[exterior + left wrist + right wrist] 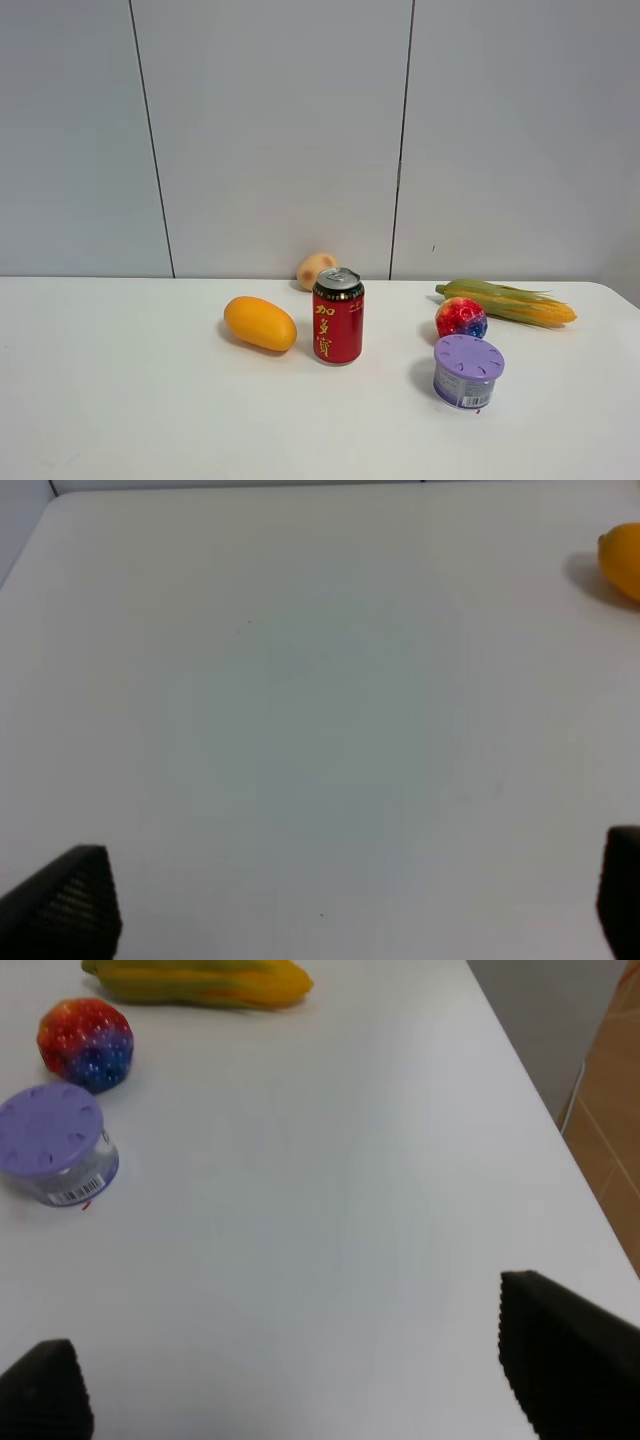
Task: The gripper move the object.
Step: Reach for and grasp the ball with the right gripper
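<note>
The object [461, 318] is a small glossy ball, red and yellow with a blue patch, resting on the white table [120, 400] right of centre. In the right wrist view the object [85, 1044] lies well ahead of my right gripper [300, 1380], whose dark fingers [565, 1360] stand wide apart with only bare table between them. My left gripper [345, 895] is also open over bare table, holding nothing. Neither arm shows in the exterior high view.
A purple-lidded tub [467, 371] stands just in front of the object and a corn cob [510, 301] lies behind it. A red can [338, 316], an orange mango [260, 323] and a pale fruit [315, 268] sit mid-table. The table's right edge [545, 1120] is close.
</note>
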`<state>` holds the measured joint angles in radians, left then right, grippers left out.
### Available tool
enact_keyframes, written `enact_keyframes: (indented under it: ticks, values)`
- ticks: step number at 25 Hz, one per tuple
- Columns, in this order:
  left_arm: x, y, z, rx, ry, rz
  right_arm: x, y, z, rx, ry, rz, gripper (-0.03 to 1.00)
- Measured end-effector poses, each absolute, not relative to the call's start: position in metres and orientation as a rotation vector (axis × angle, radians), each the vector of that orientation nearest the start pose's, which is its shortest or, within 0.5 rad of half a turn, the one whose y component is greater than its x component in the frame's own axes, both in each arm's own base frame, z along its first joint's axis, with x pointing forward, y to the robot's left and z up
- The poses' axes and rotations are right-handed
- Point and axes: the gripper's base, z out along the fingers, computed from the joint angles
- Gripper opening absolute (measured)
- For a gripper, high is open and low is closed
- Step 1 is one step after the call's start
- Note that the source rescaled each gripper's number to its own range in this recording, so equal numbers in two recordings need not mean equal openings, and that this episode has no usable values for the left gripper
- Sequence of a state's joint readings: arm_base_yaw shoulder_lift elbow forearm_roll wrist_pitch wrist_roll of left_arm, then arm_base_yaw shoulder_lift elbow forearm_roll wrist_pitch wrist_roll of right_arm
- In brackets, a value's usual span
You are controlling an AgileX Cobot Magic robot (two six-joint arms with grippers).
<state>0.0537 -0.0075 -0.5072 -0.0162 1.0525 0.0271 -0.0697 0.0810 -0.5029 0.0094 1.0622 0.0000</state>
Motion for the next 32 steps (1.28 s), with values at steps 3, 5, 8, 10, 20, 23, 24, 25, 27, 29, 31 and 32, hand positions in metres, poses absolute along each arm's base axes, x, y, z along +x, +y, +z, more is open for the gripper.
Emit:
enact_keyframes:
  ticks: [3,5,8,10,20,23,24,25,27,29,31,32]
  values:
    - [-0.006,-0.002,0.28,-0.028,2.021,0.031,0.015,0.0,0.277,0.076,2.174,-0.028,0.49]
    - [-0.006,-0.002,0.28,-0.029,2.021,0.03,0.019,-0.001,0.277,0.077,2.199,-0.026,0.49]
    - [-0.006,-0.002,0.28,-0.029,2.021,0.03,0.022,0.0,0.277,0.078,2.219,-0.021,0.49]
    - [-0.006,-0.002,0.28,-0.029,2.021,0.03,0.023,0.0,0.283,0.084,2.198,-0.013,0.49]
    - [-0.007,-0.002,0.28,-0.029,2.021,0.031,0.023,0.0,0.365,0.069,2.006,-0.016,0.49]
    - [-0.007,-0.001,0.28,-0.029,2.021,0.032,0.032,0.0,0.387,0.069,2.008,-0.016,0.49]
    - [-0.007,-0.001,0.28,-0.029,2.021,0.032,0.037,-0.001,0.394,0.075,2.019,-0.011,0.49]
    - [-0.007,-0.001,0.28,-0.029,2.021,0.032,0.042,-0.001,0.4,0.078,2.033,-0.009,0.49]
    - [-0.007,-0.001,0.28,-0.029,2.021,0.032,0.052,-0.001,0.41,0.085,2.051,0.01,0.49]
    - [-0.007,-0.001,0.28,-0.029,2.021,0.032,0.063,-0.001,0.42,0.086,2.07,0.025,0.49]
    - [-0.007,-0.001,0.28,-0.029,2.021,0.032,0.073,-0.001,0.432,0.085,2.069,0.027,0.49]
    - [-0.007,-0.001,0.28,-0.029,2.021,0.032,0.078,-0.001,0.438,0.085,2.069,0.027,0.49]
